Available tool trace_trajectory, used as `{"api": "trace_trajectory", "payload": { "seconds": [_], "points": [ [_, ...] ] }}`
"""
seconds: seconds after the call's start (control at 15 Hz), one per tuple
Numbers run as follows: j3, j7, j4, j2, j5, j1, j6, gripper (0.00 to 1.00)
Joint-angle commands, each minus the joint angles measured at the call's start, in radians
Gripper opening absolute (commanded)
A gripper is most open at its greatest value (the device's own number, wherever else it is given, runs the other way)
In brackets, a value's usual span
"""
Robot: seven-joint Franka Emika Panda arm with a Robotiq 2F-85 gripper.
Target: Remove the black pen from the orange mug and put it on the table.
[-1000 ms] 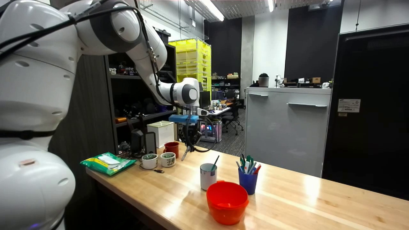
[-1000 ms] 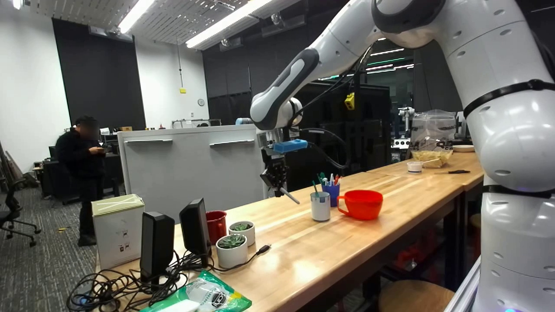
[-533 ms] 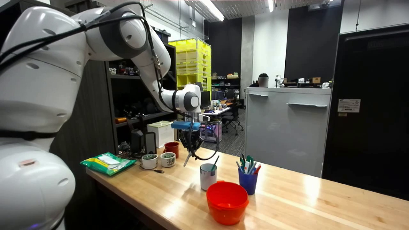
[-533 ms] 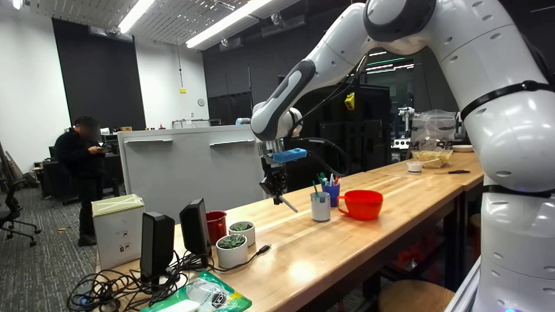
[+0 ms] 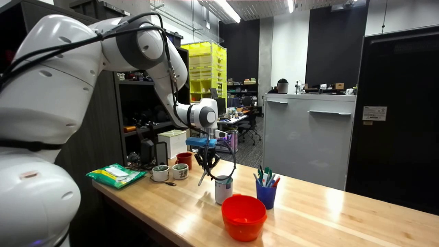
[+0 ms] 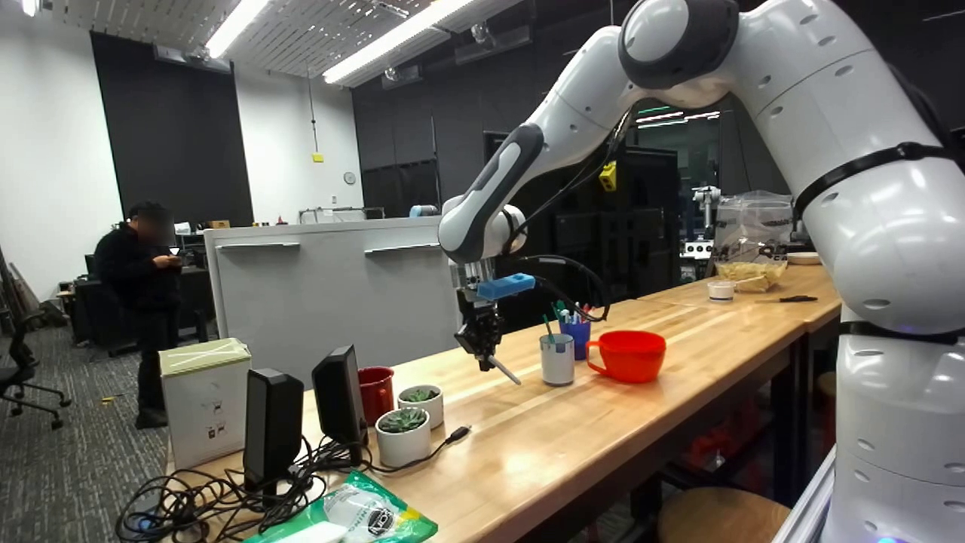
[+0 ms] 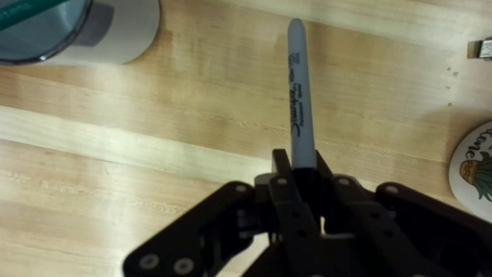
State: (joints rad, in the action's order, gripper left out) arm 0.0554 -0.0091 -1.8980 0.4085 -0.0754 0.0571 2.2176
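In an exterior view the gripper hangs over the table, clamped on the black pen, which slants down with its free end above the surface; the orange mug stands well apart, near the white-grey cup and the blue cup of coloured pens. In an exterior view the pen's lower end hangs near but apart from the white-grey cup, which stands just beside the orange mug. In the wrist view the fingers pinch the pen at its dark end, its grey barrel (lettered “Sharpie”) reaching out between the white-grey cup and part of a white pot.
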Motion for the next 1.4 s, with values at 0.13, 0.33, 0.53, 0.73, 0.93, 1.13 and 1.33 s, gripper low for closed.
{"api": "trace_trajectory", "payload": {
  "seconds": [0.13,0.33,0.53,0.73,0.93,1.13,1.33],
  "points": [
    [-0.001,-0.015,0.021,0.046,0.017,-0.004,0.011,0.04],
    [0.001,-0.017,0.022,0.063,0.022,-0.007,0.014,0.04],
    [0.001,-0.020,0.021,0.072,0.029,-0.010,0.019,0.04],
    [0.000,-0.020,0.024,0.079,0.033,-0.012,0.017,0.04],
    [-0.007,-0.004,0.016,0.072,0.019,-0.005,0.015,0.15],
    [-0.007,-0.004,0.018,0.073,0.019,-0.005,0.015,0.15],
    [-0.007,-0.004,0.019,0.074,0.019,-0.005,0.015,0.15]
  ]
}}
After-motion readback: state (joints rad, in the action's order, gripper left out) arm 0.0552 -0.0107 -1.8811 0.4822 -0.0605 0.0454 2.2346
